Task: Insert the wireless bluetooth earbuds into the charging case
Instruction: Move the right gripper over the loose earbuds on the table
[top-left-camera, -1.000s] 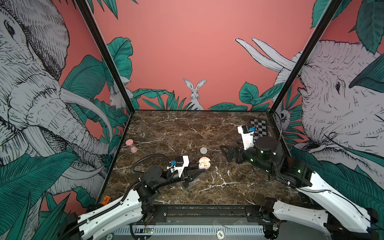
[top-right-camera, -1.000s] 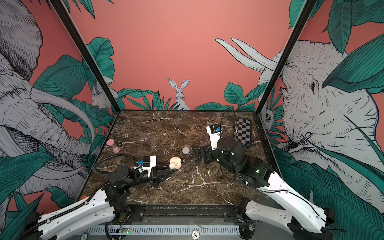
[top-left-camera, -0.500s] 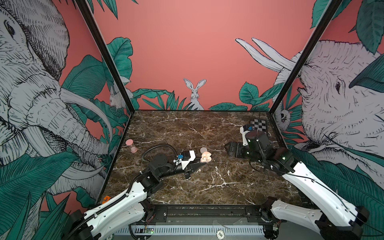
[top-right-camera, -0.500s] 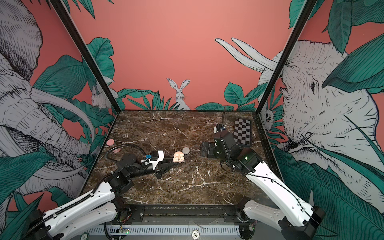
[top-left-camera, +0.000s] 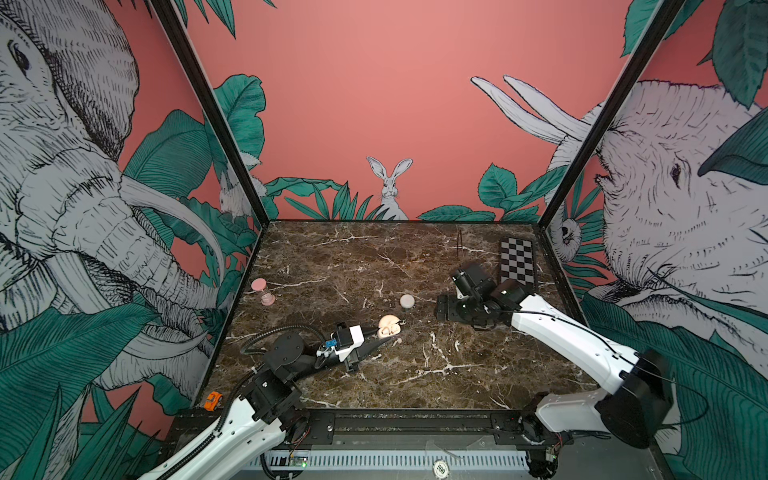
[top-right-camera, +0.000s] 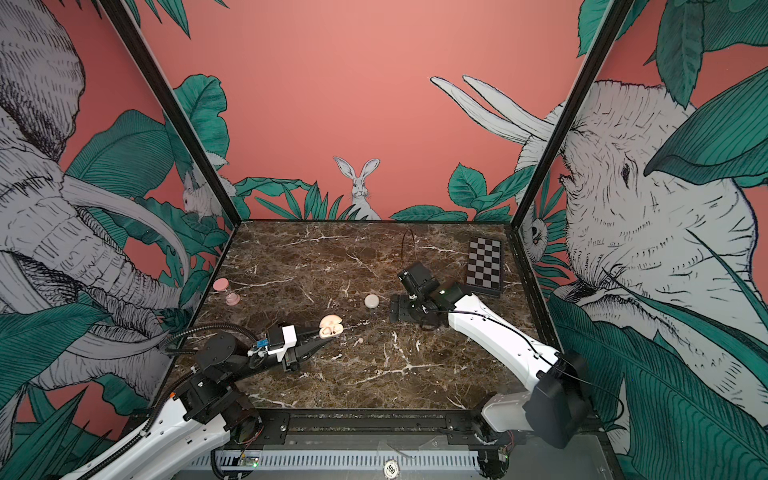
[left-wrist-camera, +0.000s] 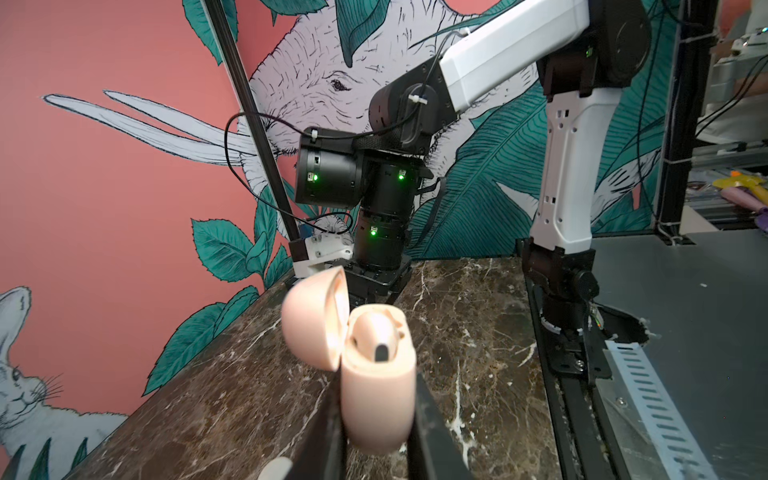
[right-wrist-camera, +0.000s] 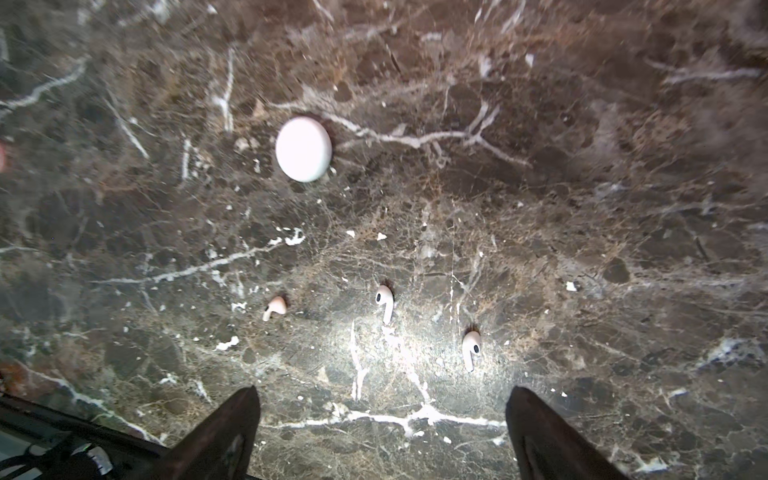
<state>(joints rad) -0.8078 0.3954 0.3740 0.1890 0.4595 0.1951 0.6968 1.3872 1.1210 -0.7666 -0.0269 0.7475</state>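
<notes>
While left tool (left-wrist-camera: 379, 440) clamps the open charging case (left-wrist-camera: 378, 399), right tool (right-wrist-camera: 382, 395) gapes wide, three earbuds (right-wrist-camera: 384, 303) just ahead.

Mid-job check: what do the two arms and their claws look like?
Both are white shells with black round joints. The left arm carries a ribbed black cable; the right arm a thin black wire and green lights. The left claw and right claw have dark tapering fingers.

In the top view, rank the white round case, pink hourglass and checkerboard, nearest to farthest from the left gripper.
1. White round case, just beyond the left gripper.
2. Pink hourglass, by the left wall.
3. Checkerboard, far right corner.
</notes>
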